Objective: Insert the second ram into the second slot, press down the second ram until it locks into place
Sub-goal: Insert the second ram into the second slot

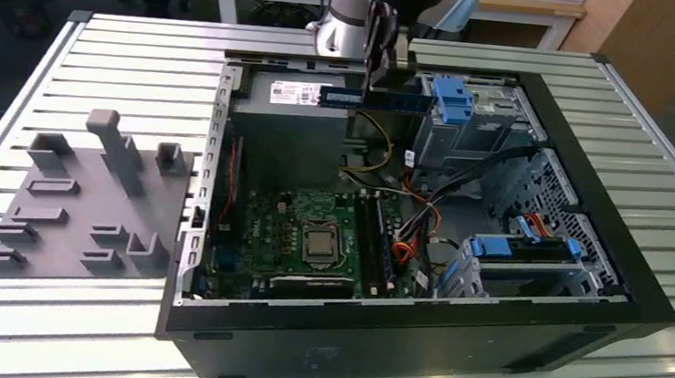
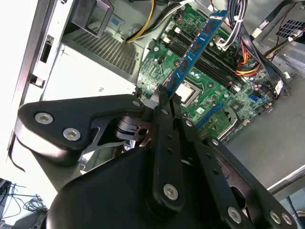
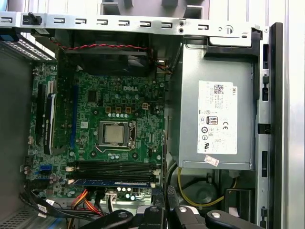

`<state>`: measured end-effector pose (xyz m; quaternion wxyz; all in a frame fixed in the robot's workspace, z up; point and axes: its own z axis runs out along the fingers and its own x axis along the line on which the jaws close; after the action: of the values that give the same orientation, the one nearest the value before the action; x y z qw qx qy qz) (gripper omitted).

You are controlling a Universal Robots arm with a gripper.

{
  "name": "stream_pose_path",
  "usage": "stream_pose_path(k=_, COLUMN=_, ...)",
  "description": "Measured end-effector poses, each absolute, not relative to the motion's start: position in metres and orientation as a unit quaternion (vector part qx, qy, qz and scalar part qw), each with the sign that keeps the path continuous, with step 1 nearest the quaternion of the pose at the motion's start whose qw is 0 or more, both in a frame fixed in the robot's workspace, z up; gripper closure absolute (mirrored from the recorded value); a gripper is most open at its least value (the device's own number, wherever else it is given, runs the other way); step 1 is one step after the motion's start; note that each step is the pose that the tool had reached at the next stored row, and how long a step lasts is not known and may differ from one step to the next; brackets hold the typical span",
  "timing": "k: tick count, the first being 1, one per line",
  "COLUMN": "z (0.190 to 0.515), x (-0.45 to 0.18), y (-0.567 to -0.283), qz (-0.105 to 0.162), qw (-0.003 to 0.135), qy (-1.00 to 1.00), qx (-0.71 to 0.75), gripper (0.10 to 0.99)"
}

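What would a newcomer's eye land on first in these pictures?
First comes the blue second ram, pinched near its middle by the fingers of the gripper and held above the far end of the open computer case. Inside the case lies the green motherboard with its square processor socket. A grey fixture plate sits on the slatted table at the exterior view's left.

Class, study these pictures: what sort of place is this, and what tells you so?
Probably a robotics lab or workshop bench. An open computer case lies on a slatted metal table, a grey fixture block sits beside it, and the gripper holds the second ram above the motherboard.
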<state>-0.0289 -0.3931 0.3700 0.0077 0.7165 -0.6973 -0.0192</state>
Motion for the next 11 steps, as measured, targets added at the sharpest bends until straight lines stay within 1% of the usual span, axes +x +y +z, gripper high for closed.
stream_pose_path(k=11, z=0.37, x=-0.0288, y=-0.3964, qz=-0.019, qw=0.008, qy=-0.697, qx=0.716, gripper=0.949)
